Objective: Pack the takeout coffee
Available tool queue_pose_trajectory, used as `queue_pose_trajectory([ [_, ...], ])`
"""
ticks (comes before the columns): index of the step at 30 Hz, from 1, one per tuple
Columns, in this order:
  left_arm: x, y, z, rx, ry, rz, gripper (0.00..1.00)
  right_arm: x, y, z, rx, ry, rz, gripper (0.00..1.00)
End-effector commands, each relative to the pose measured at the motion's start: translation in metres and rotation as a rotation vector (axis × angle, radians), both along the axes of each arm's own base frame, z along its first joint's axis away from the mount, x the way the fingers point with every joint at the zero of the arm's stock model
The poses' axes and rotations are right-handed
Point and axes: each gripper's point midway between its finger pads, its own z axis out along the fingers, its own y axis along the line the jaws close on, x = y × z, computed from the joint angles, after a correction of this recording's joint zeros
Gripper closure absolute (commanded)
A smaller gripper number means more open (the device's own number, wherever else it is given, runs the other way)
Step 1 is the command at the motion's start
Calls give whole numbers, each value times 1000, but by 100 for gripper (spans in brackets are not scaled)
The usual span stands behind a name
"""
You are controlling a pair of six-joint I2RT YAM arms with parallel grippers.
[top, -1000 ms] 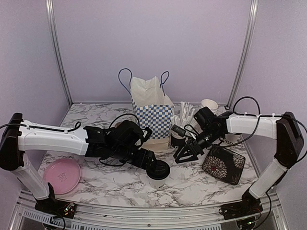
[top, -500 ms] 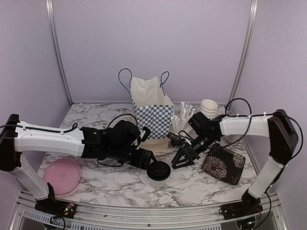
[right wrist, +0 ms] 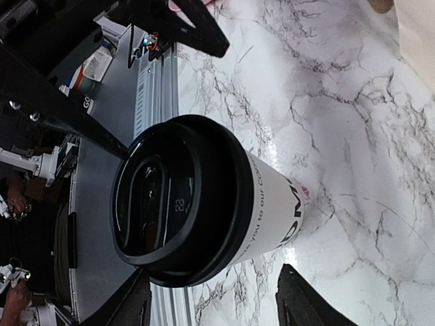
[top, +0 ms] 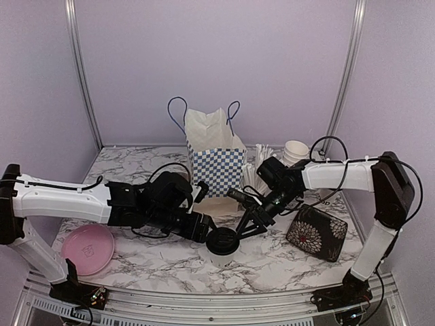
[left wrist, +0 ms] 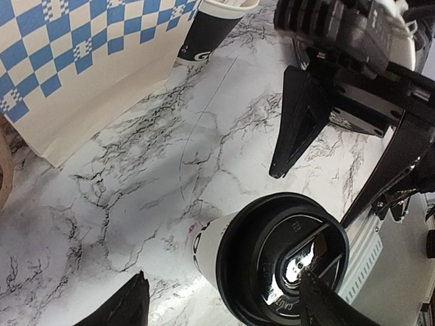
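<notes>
One takeout coffee cup [top: 223,246], white with black lettering and a black lid, stands upright on the marble table near the front. It also shows in the left wrist view [left wrist: 272,261] and the right wrist view [right wrist: 204,204]. My left gripper [top: 206,229] is open just left of the cup, and its fingertips [left wrist: 129,302] straddle the cup without a clear grip. My right gripper [top: 246,223] is open just right of the cup, which lies ahead of its gap [right wrist: 214,270]. The pulp carrier is hidden, apart from a brown edge [left wrist: 3,180].
A blue-checked paper bag [top: 216,163] stands open behind the cup. A small black cup of straws [top: 253,178] and stacked white cups [top: 296,151] are at the back right. A floral pouch [top: 316,233] lies right, and a pink plate [top: 88,248] lies front left.
My right gripper has moved left and forward, up beside the cup. My left gripper has drawn slightly back to the left. The cup has stayed in place.
</notes>
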Motion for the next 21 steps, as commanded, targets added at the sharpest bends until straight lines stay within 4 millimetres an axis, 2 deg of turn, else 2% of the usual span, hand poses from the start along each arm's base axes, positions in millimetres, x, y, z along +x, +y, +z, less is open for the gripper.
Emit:
queue_pose_trajectory([
  [1, -6, 8, 1, -3, 17, 1, 24, 11, 12, 6, 9, -26, 17, 40],
  [8, -6, 19, 2, 6, 9, 28, 25, 18, 22, 6, 13, -7, 34, 43],
  [14, -2, 13, 5, 4, -3, 29, 25, 14, 16, 13, 8, -37, 31, 36],
  [21, -6, 6, -14, 26, 27, -10, 28, 2, 4, 20, 11, -71, 19, 27],
])
